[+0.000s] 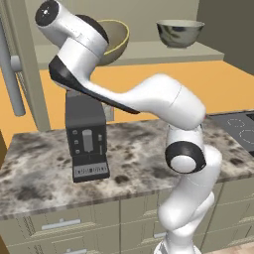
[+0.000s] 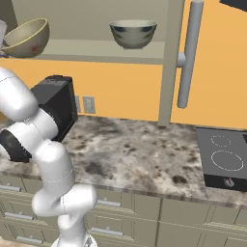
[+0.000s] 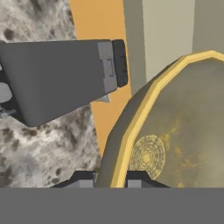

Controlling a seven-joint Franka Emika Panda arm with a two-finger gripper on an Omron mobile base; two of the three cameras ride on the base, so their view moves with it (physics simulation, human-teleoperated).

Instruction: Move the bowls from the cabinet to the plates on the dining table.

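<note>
The two-finger gripper (image 3: pixel 111 178) is nearly closed, its 2 dark fingertips (image 3: pixel 83 178) pinching the yellowish rim of the round olive-tan bowl (image 3: pixel 175 131), one tip outside the wall and one inside, so the bowl is in its grasp. In the right base view this olive-tan bowl (image 2: pixel 26 37) is tilted, held in the air in front of the plain shelf of the grey-beige wall cabinet (image 2: pixel 96 48). In the left base view the white arm crosses in front of it, and the bowl (image 1: pixel 116 42) shows behind the wrist. Further along the same shelf, well apart from the gripper, the round pale grey bowl with dark marbled patterning (image 1: pixel 180 32) stands upright. Below the gripper, a dark grey box-shaped coffee machine (image 1: pixel 87 141) stands on the grey-brown speckled stone counter (image 1: pixel 39 173), against the orange wall. An open cabinet door with a long vertical silver bar handle (image 2: pixel 185 58) hangs past the marbled bowl, and a black cooktop with 2 ring markings (image 2: pixel 224 157) lies in the counter below and beyond it.
</note>
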